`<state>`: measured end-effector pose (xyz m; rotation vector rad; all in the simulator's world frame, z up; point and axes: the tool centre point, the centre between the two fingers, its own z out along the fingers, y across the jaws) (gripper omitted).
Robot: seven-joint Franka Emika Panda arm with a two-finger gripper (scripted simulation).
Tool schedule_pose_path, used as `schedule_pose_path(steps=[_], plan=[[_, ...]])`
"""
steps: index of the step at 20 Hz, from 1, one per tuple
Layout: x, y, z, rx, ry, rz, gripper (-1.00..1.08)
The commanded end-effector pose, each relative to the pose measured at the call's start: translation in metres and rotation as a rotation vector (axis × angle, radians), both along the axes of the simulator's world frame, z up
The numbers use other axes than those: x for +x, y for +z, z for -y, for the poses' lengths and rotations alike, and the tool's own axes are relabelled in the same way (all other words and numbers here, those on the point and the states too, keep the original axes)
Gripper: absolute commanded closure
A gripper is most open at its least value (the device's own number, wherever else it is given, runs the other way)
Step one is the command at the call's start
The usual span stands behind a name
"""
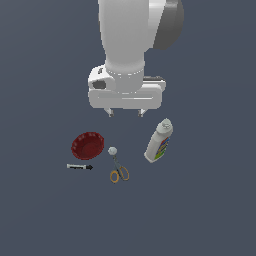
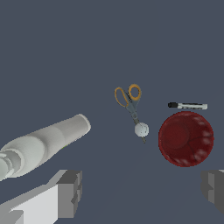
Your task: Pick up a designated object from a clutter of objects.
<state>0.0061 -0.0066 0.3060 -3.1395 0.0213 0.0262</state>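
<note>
Here, a robot arm hovers above scattered objects on a plain dark tabletop.

The tool (image 1: 125, 113) hangs empty, its jaws spread wide. Below it lies the small white ball (image 1: 112, 150), touching the scissors (image 1: 118, 171) at their tips, just beside the red bowl (image 1: 88, 145). A good approach likely descends straight over the ball — fingers straddling it, clear of both neighbours — while the bottle (image 1: 159, 142) stays apart.
</note>
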Motion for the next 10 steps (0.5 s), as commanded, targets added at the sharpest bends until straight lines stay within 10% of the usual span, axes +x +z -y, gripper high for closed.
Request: schedule_pose_path(steps=[1,10], plan=[[0.0,0.0,0.0,0.0,0.0,0.0,-0.92],[-0.002,0.001,-0.019,-0.028,0.041,-0.009,-0.92]])
